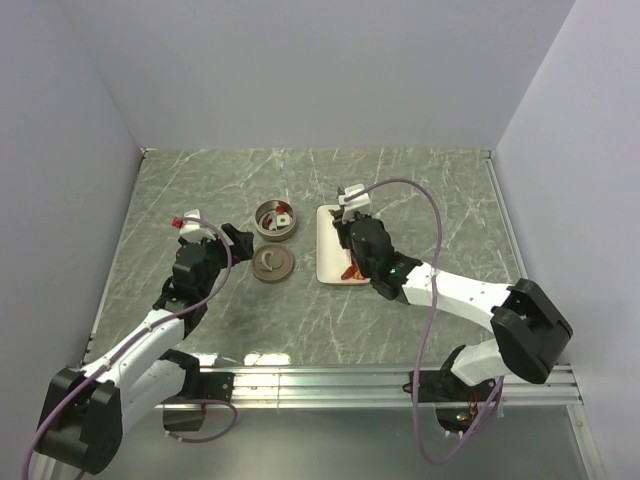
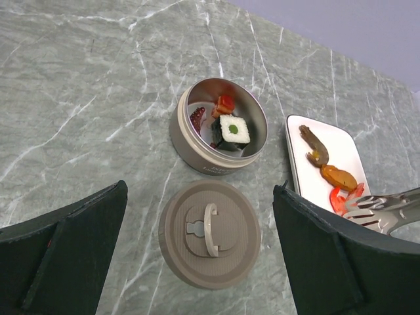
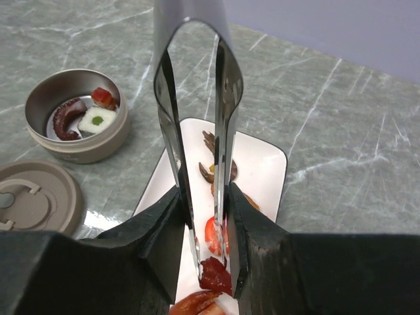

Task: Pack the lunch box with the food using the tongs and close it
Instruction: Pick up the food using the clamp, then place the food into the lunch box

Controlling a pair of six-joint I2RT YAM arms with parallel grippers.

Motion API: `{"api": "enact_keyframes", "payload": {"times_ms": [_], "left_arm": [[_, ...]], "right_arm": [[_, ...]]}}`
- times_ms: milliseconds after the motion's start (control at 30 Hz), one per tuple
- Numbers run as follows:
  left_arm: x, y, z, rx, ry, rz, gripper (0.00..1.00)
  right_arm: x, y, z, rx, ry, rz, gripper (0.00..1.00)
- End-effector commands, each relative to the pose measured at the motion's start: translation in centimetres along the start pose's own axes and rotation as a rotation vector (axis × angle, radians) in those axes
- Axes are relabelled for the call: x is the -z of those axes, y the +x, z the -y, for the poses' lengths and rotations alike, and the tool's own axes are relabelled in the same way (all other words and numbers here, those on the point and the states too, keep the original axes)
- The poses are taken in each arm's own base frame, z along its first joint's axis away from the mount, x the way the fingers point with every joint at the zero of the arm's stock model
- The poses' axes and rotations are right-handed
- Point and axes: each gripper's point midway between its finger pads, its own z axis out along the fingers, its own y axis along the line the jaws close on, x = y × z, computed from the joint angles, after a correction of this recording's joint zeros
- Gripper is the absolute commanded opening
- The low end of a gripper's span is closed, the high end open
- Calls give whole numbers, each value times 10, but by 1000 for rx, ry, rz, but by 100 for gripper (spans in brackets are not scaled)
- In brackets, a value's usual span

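Observation:
The round lunch box [image 2: 190, 141] stands open on the marble, holding a dark-and-white cube [image 2: 231, 132], a red piece and a purplish piece. Its brown lid [image 2: 210, 233] lies flat just in front of it, handle up. My left gripper [image 2: 200, 203] hovers open to the left of the lid, touching nothing. My right gripper [image 3: 207, 230] is shut on the tongs [image 3: 197, 125], squeezing their two arms. The tong tips sit either side of a dark red food piece [image 3: 216, 275] on the white plate [image 3: 266, 167]. More food [image 2: 335, 177] lies along the plate.
The plate [image 1: 326, 250] sits right of the lunch box [image 1: 275, 220] and lid [image 1: 272, 264]. Grey walls enclose the table on three sides. A metal rail [image 1: 330, 380] runs along the near edge by the arm bases.

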Motion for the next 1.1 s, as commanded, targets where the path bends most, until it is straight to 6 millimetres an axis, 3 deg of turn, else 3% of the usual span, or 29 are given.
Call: {"api": "enact_keyframes", "payload": {"times_ms": [0, 233, 300, 400, 433, 500, 567, 600, 633, 700, 767, 867, 1067], "left_arm": [[-1, -26, 13, -3, 39, 75, 99], [1, -27, 13, 2, 36, 76, 99], [1, -27, 13, 2, 37, 78, 99], [2, -27, 13, 5, 36, 76, 99], [2, -27, 13, 4, 37, 78, 99], [2, -26, 12, 5, 35, 74, 99], [3, -26, 12, 6, 33, 73, 99], [3, -26, 12, 9, 34, 74, 99], [3, -26, 12, 11, 33, 73, 99], [4, -26, 11, 11, 29, 75, 99], [6, -26, 10, 12, 23, 77, 99], [7, -25, 9, 16, 20, 75, 100], [10, -26, 7, 25, 15, 80, 99]], "right_arm": [[2, -51, -3, -40, -26, 100, 24], [3, -94, -14, -83, -66, 202, 23], [-1, -98, -21, -87, -85, 213, 23], [-6, -113, -36, -105, -121, 263, 23], [-7, -126, -40, -122, -134, 300, 23], [-12, -129, -54, -122, -170, 312, 23], [-14, -148, -65, -139, -197, 362, 23], [-20, -145, -72, -135, -207, 360, 23], [-19, -158, -78, -151, -223, 395, 23], [-28, -156, -90, -149, -249, 396, 23], [-31, -168, -98, -165, -267, 432, 24], [-45, -166, -114, -164, -290, 442, 24], [-60, -173, -131, -169, -322, 474, 24]]}}
